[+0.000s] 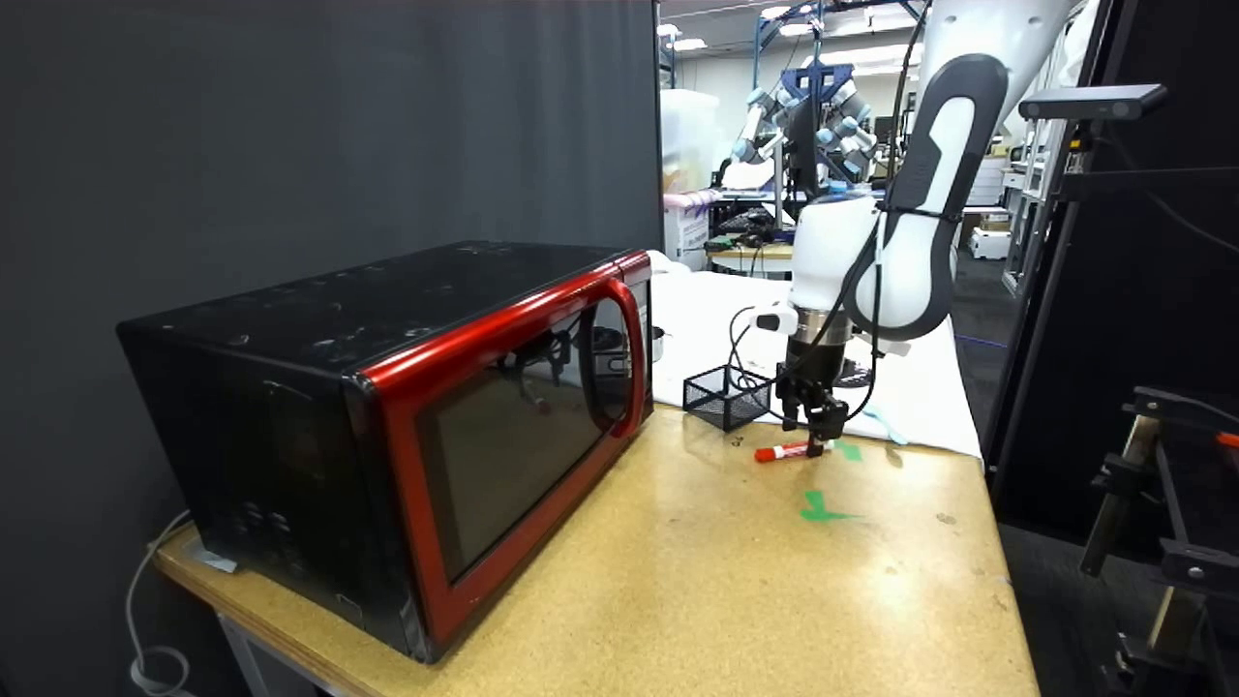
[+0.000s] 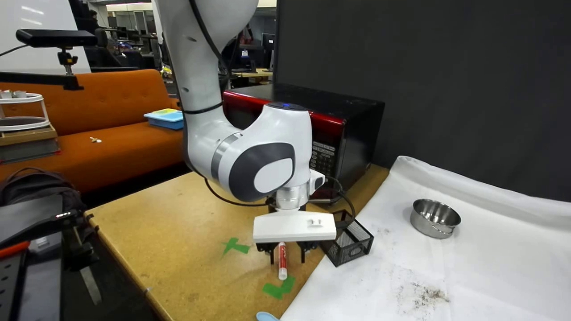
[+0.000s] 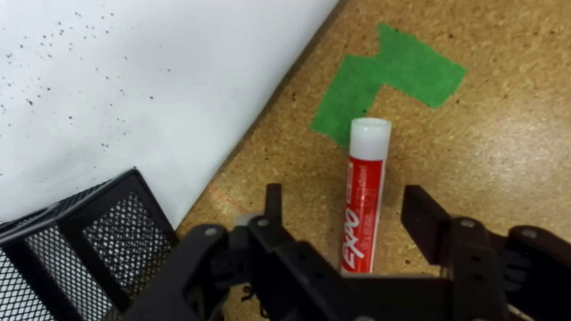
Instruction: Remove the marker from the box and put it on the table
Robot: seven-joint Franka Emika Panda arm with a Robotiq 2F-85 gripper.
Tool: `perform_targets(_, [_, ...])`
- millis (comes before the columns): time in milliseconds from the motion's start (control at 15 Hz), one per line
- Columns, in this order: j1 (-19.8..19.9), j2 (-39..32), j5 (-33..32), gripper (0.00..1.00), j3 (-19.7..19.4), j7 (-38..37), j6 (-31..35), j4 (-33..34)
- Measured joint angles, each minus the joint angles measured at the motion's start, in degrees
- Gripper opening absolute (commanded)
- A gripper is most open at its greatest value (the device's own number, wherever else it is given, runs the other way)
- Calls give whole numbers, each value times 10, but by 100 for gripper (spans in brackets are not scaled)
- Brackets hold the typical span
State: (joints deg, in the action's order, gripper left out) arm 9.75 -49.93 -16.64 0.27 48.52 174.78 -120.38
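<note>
Counts: one marker, one black mesh box, one table, one robot arm, one gripper. Around them: one microwave, black with red front; one metal pot; one white sheet; two green tape patches; one light-blue thing at the sheet's edge, type unclear, cut off by the frame in that exterior view. One orange couch in the background.

Fingers: two, spread apart, gap clearly wider than the marker is thick. Can't tell if that's their full spread. Marker lies between them, not gripped; in the wrist view bare wood shows on both sides of it, so neither finger touches it. Can't tell whether the tips meet the wood.

Marker: out of the box, flat on the table. Red body, EXPO label up, white end right by the nearer tape patch. Red cap at the far end; the gripper body hides that end in the wrist view.

Box: near the marker but apart from it, at the border of sheet and wood. Pot is on the sheet, well apart from the marker.
</note>
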Motion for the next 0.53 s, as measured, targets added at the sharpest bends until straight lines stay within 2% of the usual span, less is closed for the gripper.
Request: perform_targets(533, [-2,32,-8,100,-3,-9,-6,-1])
